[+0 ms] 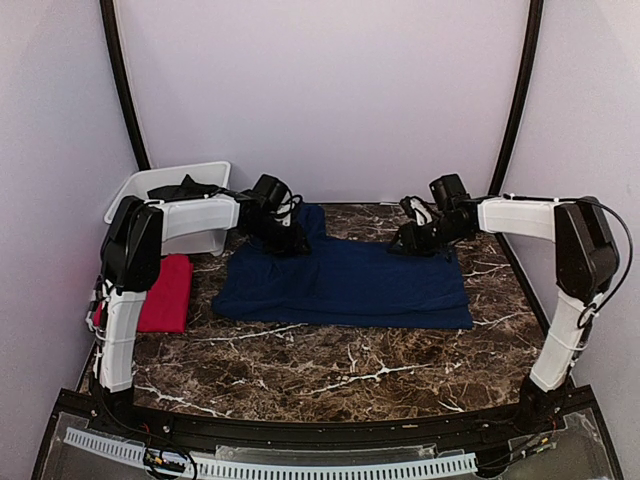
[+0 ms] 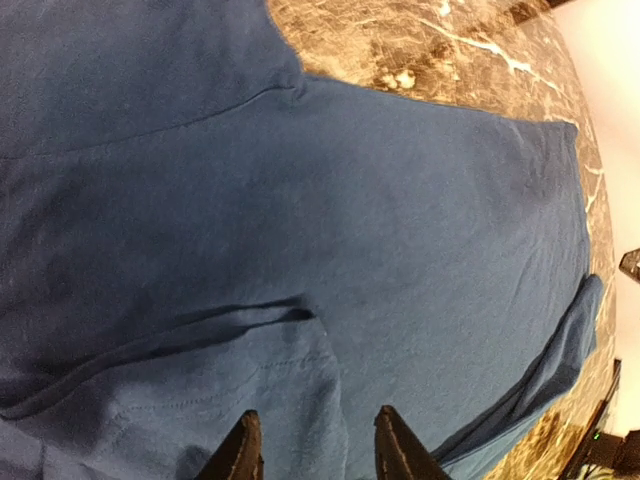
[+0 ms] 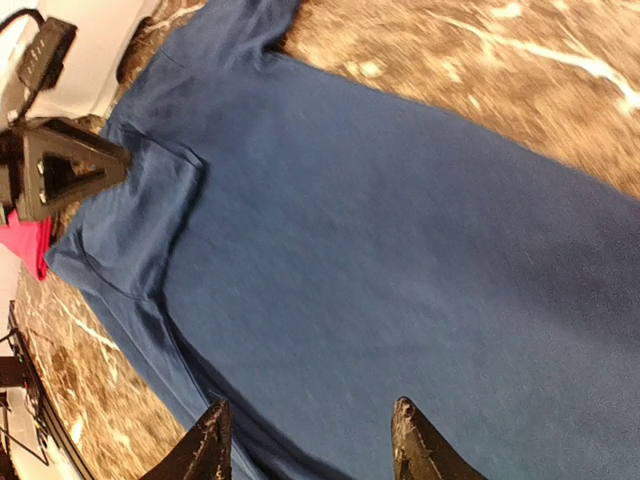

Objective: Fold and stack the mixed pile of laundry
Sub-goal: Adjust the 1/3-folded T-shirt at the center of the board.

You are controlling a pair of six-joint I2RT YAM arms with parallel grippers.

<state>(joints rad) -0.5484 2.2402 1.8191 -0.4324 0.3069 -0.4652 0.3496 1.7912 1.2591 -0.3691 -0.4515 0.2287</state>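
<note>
The navy blue T-shirt point(image 1: 350, 285) lies spread flat on the marble table point(image 1: 330, 370), one sleeve folded inward at its left end. My left gripper point(image 1: 290, 240) hovers low over its back left part, jaws apart; in the left wrist view point(image 2: 318, 445) only a soft ridge of the blue cloth point(image 2: 350, 200) lies below them. My right gripper point(image 1: 412, 240) is over the shirt's back right edge, open, with blue cloth point(image 3: 400, 220) under its fingertips point(image 3: 312, 440). A folded red T-shirt point(image 1: 165, 293) lies at the left. A dark garment point(image 1: 185, 188) rests in the bin.
A white plastic bin point(image 1: 135, 195) stands at the back left corner, behind the left arm. Bare marble runs along the front of the table. Dark curved posts and pale walls enclose the back and both sides.
</note>
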